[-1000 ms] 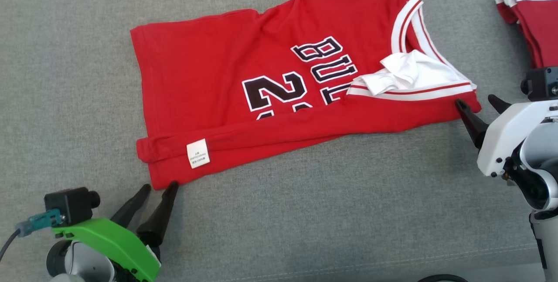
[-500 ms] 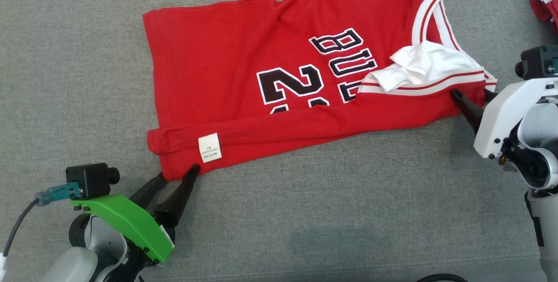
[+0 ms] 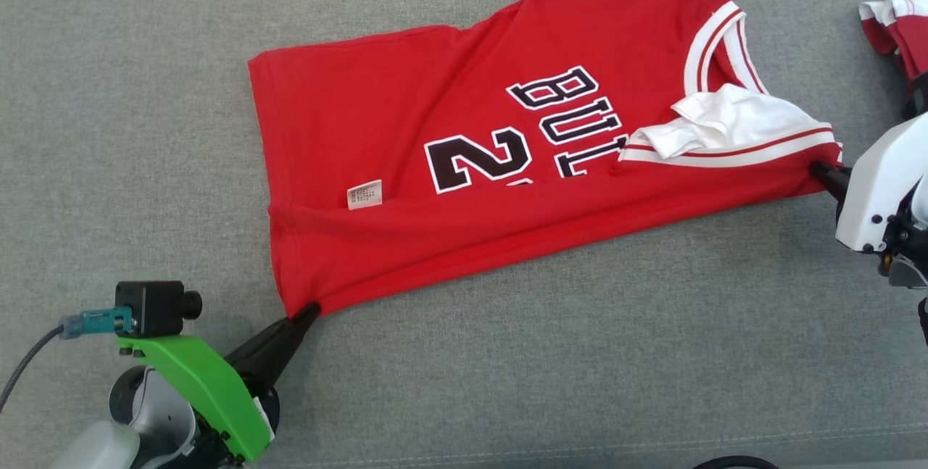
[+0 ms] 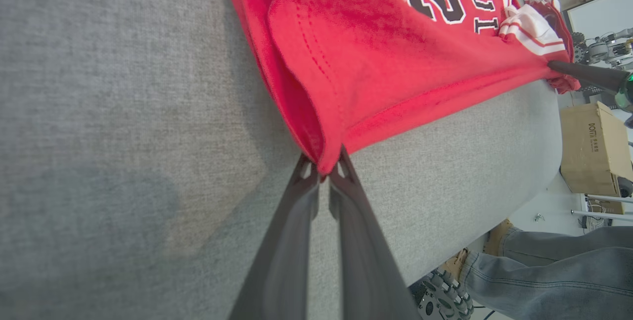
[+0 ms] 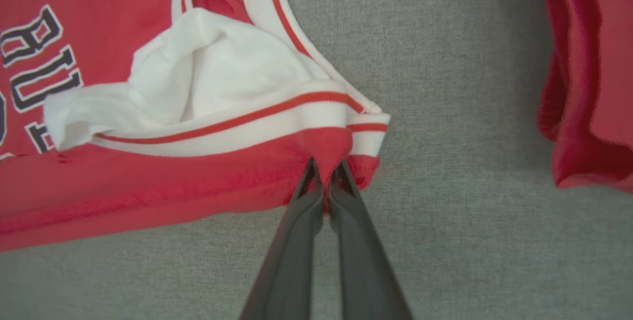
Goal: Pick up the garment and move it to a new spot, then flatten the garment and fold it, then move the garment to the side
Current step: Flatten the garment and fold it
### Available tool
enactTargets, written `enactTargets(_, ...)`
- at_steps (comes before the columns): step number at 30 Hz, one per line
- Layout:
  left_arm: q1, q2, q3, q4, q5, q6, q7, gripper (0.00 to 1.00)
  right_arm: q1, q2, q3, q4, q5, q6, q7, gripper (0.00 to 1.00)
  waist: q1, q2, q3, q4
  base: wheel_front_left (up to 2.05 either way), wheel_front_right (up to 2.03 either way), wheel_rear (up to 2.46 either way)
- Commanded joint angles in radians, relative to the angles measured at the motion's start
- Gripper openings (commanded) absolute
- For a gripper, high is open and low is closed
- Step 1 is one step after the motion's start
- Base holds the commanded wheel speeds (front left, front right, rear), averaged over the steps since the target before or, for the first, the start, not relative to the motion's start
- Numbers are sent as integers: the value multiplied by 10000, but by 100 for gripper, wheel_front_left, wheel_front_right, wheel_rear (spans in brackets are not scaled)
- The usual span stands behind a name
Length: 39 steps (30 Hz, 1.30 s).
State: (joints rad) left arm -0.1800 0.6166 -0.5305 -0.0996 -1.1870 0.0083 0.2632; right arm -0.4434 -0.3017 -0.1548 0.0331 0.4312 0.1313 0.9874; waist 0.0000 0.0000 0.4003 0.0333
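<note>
The garment is a red jersey with white trim and black lettering, spread across the grey cushion. My left gripper is shut on its lower hem corner, and in the left wrist view the fingertips pinch the red hem. My right gripper is shut on the red corner below the white-striped armhole; the right wrist view has that fabric squeezed between the dark fingertips. The near edge runs taut between both grippers. A white sleeve lining lies bunched on top.
Another red and white garment lies at the far right edge of the cushion, also in the right wrist view. Beyond the cushion's edge, the left wrist view has a cardboard box and a person's jeans-clad leg.
Both grippers have closed on the garment's near corners. The folded-over near edge has unrolled toward me and stretched, so the white label now lies farther up on the cloth.
</note>
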Motion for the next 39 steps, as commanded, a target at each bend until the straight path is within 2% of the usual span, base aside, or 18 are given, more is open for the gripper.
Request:
enactTargets(1, 153, 99, 29, -27, -42, -22, 38, 0, 45, -28, -56, -52, 62, -12, 53, 0, 0, 0, -166, -6, 0, 0, 0)
enactTargets(7, 943, 443, -157, -632, -355, -72, 301, 0, 869, 9, -93, -827, 346, -12, 959, 0, 0, 0, -566, -17, 0, 0, 0)
enactTargets(16, 2166, 1194, 66, -1303, -806, -3, 269, 0, 2880, -16, -666, -2935, 1003, -12, 2308, 0, 0, 0, -816, 8, 0, 0, 0)
enactTargets(20, 2444, 1281, 138, -1281, -1067, 23, 296, 0, 3351, 128, -884, -3284, 1010, -12, 2593, 0, 0, 0, -871, -30, 0, 0, 0)
enactTargets(25, 2441, 1042, 26, -847, -980, 96, 236, 0, 3554, 342, -713, -2944, 736, -12, 2182, 0, 0, 0, -939, -42, 0, 0, 0)
enactTargets(26, 2416, 992, -10, -754, -944, 92, 208, 15, 3531, 394, -626, -2855, 717, -11, 2018, 12, 0, 0, -960, -47, 0, 0, 0)
enactTargets(27, 2388, 909, 6, -677, -913, 118, 124, 40, 3467, 407, -561, -2809, 648, -9, 1806, 49, 0, 0, -972, -47, 0, 0, 0)
enactTargets(28, 2353, 840, 35, -608, -822, 182, 24, 100, 3416, 443, -501, -2707, 598, -9, 1657, 100, 0, 0, -982, -46, 0, 0, 0)
enactTargets(32, 2181, 756, -49, -485, -438, 420, -187, 100, 3203, 383, -237, -2651, 753, -8, 1351, 100, 0, 0, -964, -18, 0, 0, 0)
enactTargets(37, 1968, 1490, 329, -928, 426, 958, -487, 100, 2387, -32, -372, -3252, 1064, -8, 1395, 100, 0, 0, -630, -10, 0, 0, 0)
enactTargets(39, 1858, 1596, 497, -1078, 495, 1044, -582, 100, 2087, -158, -403, -3382, 1082, -8, 1396, 100, 0, 0, -513, 9, 0, 0, 0)
